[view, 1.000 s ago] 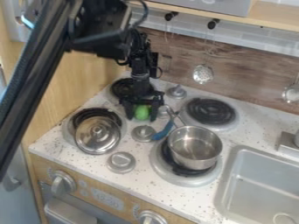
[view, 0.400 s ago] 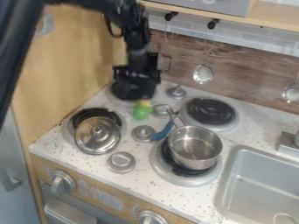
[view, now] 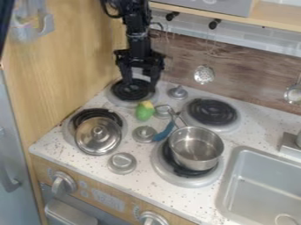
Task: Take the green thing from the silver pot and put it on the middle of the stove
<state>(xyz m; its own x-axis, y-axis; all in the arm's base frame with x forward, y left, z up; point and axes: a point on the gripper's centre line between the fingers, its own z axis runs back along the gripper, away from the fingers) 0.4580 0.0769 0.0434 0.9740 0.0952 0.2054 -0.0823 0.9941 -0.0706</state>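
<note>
From where I stood, the silver pot [view: 197, 149] sat upright on its burner [view: 170, 172], and I found everything else by it. The green thing [view: 143, 113], yellow at its top, lay on the pale stove top [view: 136, 186], outside the pot, up and to its left and apart from it. Farther beyond the pot on that same side hung the black gripper [view: 140, 81], pointing down, its jaws spread with nothing between them. A blue piece [view: 164, 132] lay just beside the pot's left side. Well apart to the pot's left, a metal lid [view: 94, 141] rested on another burner [view: 120, 121]. Behind the pot was a dark coil [view: 211, 111], and to its right, the grey sink [view: 255, 193].
</note>
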